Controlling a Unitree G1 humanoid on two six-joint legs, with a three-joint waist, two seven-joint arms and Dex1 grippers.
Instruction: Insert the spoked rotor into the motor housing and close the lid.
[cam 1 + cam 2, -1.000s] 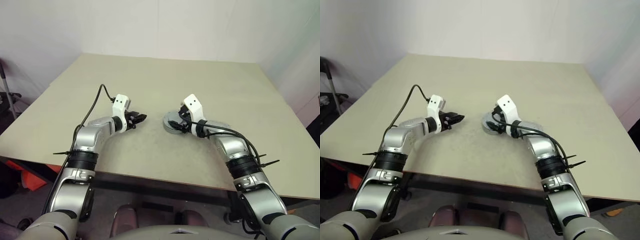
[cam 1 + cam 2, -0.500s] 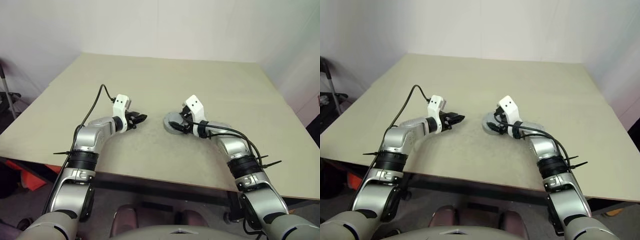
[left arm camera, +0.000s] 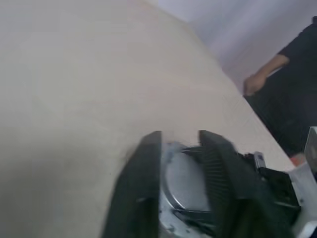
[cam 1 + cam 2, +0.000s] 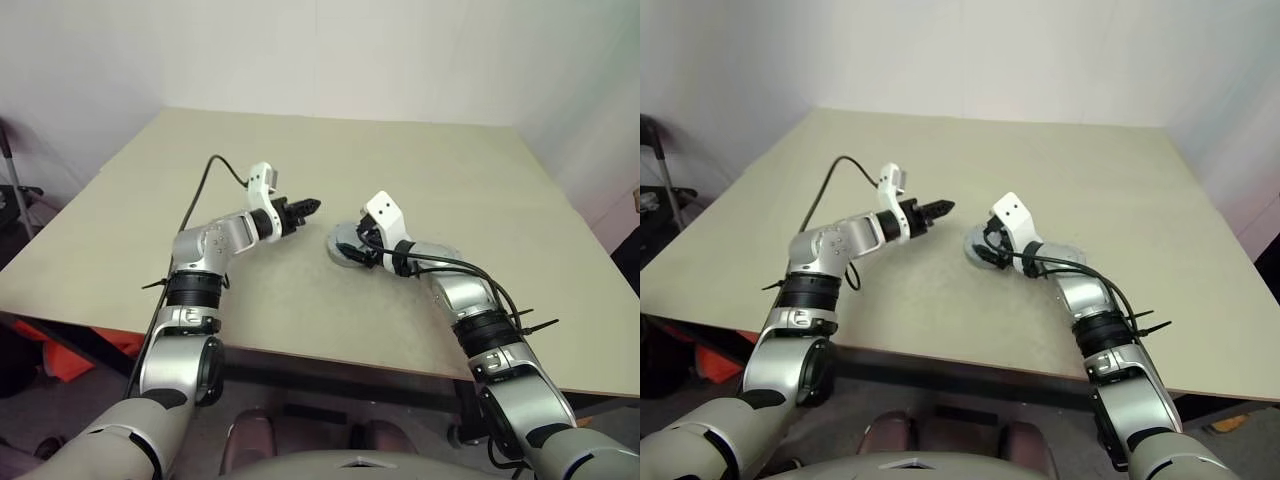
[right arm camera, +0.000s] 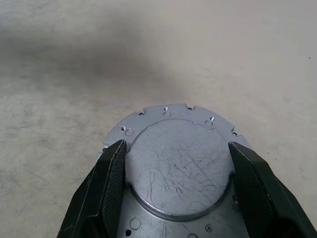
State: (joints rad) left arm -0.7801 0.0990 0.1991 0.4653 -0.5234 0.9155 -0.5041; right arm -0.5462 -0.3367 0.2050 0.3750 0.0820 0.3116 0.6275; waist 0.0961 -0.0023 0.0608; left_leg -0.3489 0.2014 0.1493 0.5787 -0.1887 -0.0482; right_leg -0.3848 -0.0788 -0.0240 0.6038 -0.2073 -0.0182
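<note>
My left jaws hang above the desk (image 4: 300, 150), pointing across toward the middle. The left wrist view shows them a little apart with nothing between them. Through that gap I see the disc (image 5: 181, 163), grey, with a notched rim and a raised round centre. It lies flat on the desk near the middle, just beside my left tips but not touching them. I take it for the lid. I cannot tell whether the housing sits under it, because no copper winding shows from here. My right jaws stand wide on either side of the raised centre, pressed close against it, and I read that as a clamp steadying the disc. As I judge it, the step in hand is to bring my left side onto the disc while the right keeps it from sliding. To do that well, I should keep the right grip firm and level so the disc cannot tip. The left should come in from above the rim, not sweep along the desk. It should land on the free part of the disc, away from the right fingers (image 5: 111, 183). Any push should go straight down through the centre, since a push at the edge would lever the far side up. I would let go on the right only once the disc sits flush.
</note>
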